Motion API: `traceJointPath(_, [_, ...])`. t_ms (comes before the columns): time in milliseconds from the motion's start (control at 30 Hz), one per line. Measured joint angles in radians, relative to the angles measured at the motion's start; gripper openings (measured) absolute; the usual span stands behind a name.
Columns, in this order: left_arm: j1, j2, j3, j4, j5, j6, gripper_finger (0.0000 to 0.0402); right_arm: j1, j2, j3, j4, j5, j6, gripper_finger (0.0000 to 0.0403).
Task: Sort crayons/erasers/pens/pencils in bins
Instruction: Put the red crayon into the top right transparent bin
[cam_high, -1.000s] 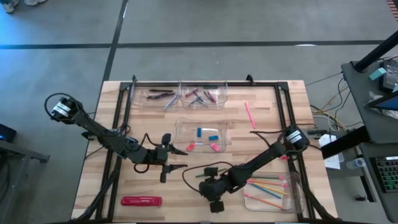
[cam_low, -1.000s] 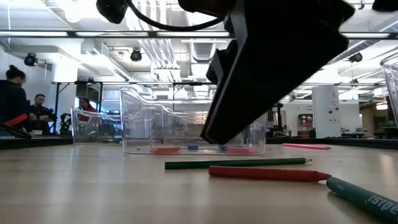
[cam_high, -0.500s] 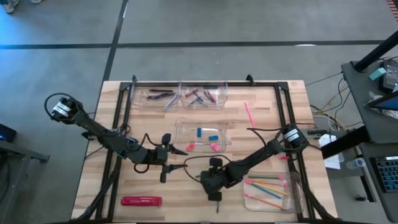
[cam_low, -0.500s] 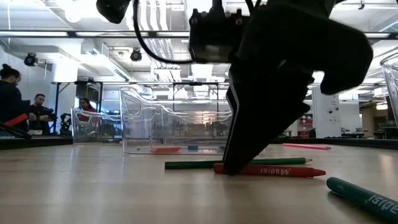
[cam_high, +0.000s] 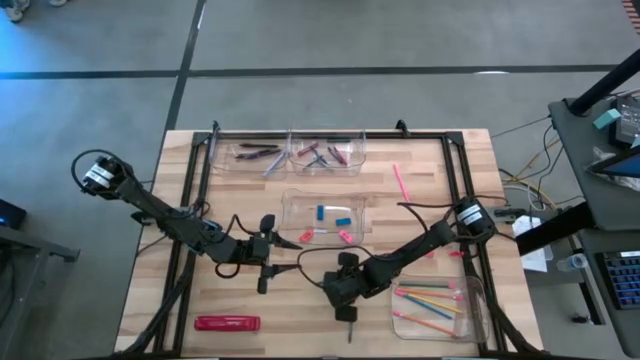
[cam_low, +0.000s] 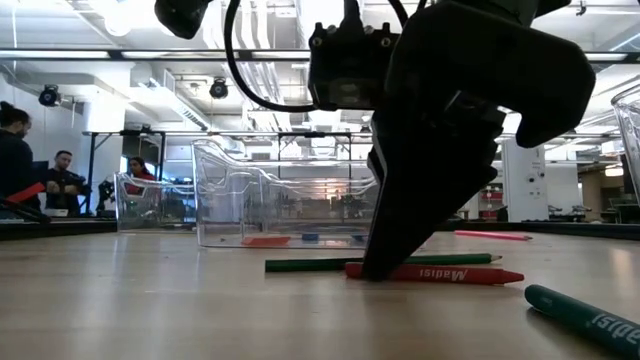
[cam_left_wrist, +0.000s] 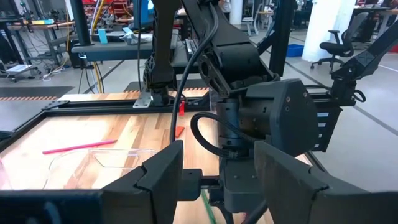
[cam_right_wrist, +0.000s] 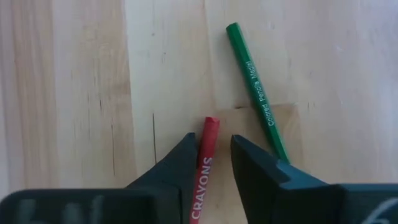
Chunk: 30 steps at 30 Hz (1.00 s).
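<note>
Crayon (cam_right_wrist: 207, 163), red, is lying on the tabletop (cam_right_wrist: 81, 93) between my right tool's (cam_right_wrist: 214, 163) fingers, which I'm seeing narrowly parted, not clamped. Left tool (cam_high: 268, 268) is waiting open nearby.

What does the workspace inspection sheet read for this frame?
Surface: wooden table, black frame.
Job's things: red crayon between right pincer fingers; green pencil beside it; pencils in right bin; erasers in centre bin; two far bins hold sticks.
Clutter: red flat pack.
Grippers: right pincer down around crayon, closing; left pincer open, hovering.
Cables: black loops along both arms.
Surroundings: people beyond table.
</note>
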Motion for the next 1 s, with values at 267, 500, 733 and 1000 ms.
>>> traceJointPath(267, [0.000,0.000,0.000,0.000,0.000,0.000,0.0182,0.000,0.001,-0.001,-0.005,-0.002,-0.025,0.0031])
traceJointPath(500, [0.000,0.000,0.000,0.000,0.000,0.000,0.0182,0.000,-0.014,-0.004,-0.001,0.001,-0.040,0.0017])
traceJointPath(733, [0.000,0.000,0.000,0.000,0.000,0.000,0.0182,-0.002,-0.071,-0.010,0.004,0.015,-0.053,0.0018])
traceJointPath(1000, [0.000,0.000,0.000,0.000,0.000,0.000,0.0182,-0.002,-0.150,-0.007,0.022,0.022,-0.106,0.0018])
